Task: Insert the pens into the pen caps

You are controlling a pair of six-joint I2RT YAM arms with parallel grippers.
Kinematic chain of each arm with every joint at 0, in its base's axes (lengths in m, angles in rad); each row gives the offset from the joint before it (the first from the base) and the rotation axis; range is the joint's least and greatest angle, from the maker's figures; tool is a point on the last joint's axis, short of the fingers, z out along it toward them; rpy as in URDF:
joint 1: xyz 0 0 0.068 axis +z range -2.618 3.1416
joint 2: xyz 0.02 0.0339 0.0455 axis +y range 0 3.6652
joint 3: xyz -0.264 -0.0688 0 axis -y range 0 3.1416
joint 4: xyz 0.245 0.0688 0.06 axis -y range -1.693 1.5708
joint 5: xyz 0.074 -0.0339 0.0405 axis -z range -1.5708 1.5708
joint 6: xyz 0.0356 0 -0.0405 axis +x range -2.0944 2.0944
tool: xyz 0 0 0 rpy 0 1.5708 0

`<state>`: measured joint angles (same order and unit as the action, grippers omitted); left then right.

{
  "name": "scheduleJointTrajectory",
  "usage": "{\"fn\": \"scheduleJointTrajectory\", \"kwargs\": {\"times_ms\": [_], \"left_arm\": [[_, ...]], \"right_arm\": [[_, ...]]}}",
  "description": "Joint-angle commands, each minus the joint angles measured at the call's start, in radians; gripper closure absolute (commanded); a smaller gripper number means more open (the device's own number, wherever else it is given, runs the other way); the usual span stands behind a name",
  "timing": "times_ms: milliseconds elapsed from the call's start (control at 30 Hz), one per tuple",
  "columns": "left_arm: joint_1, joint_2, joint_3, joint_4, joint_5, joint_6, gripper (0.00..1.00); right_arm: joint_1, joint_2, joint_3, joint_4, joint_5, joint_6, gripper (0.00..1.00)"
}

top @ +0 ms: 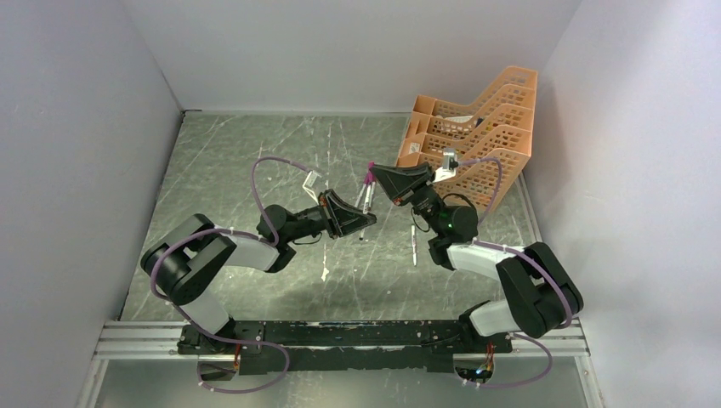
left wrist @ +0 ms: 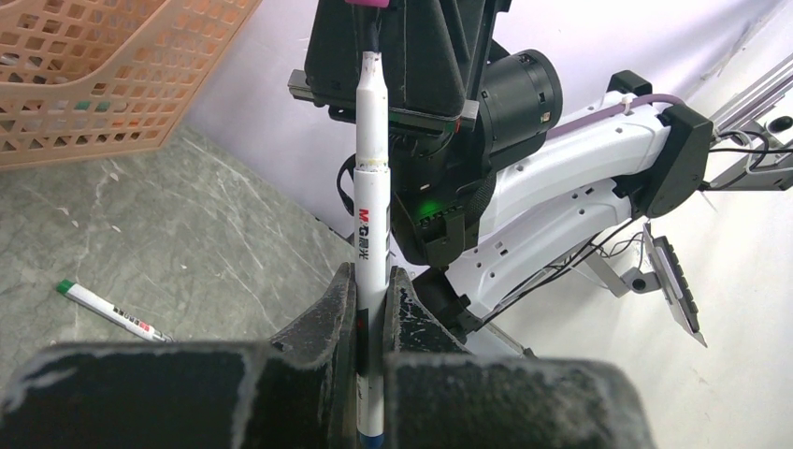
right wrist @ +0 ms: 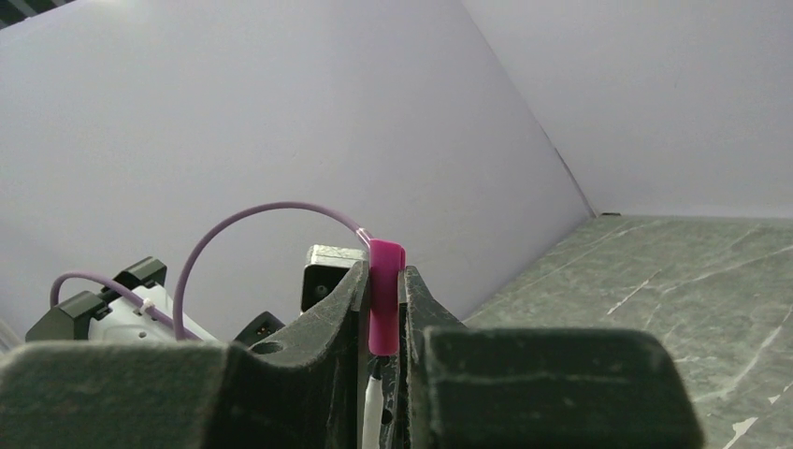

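Observation:
My left gripper (top: 364, 219) (left wrist: 372, 281) is shut on a white pen (top: 365, 202) (left wrist: 372, 215) and holds it upright above the table. Its bare tip points at a magenta-pink cap (top: 369, 178) (right wrist: 385, 295). My right gripper (top: 377, 172) (right wrist: 382, 271) is shut on that cap. In the right wrist view the pen tip (right wrist: 374, 412) sits just below the cap's mouth, between the fingers. The cap's edge shows at the top of the left wrist view (left wrist: 367, 4). Another pen (top: 414, 242) (left wrist: 112, 311), with a green end, lies on the table. The other caps are not visible.
An orange mesh tray (top: 476, 127) (left wrist: 93, 75) stands at the back right, close behind the right arm. Grey walls enclose the table on the left, back and right. A small white mark in the marble shows on the table in front of the left arm.

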<state>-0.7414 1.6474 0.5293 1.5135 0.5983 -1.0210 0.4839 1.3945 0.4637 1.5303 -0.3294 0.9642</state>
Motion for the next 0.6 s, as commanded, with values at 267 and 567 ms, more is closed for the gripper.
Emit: {"fn": "scheduleJointTrajectory", "kwargs": {"times_ms": [267,567], "left_arm": [[-0.007,0.013,0.043,0.086,0.038,-0.009,0.93],[-0.007,0.022,0.050,0.081,0.029,-0.015,0.93]], "right_arm": [[0.004,-0.010,-0.003,0.101,-0.023,0.002,1.00],[0.030,-0.019,-0.016,0.110,-0.019,0.004,1.00]]}}
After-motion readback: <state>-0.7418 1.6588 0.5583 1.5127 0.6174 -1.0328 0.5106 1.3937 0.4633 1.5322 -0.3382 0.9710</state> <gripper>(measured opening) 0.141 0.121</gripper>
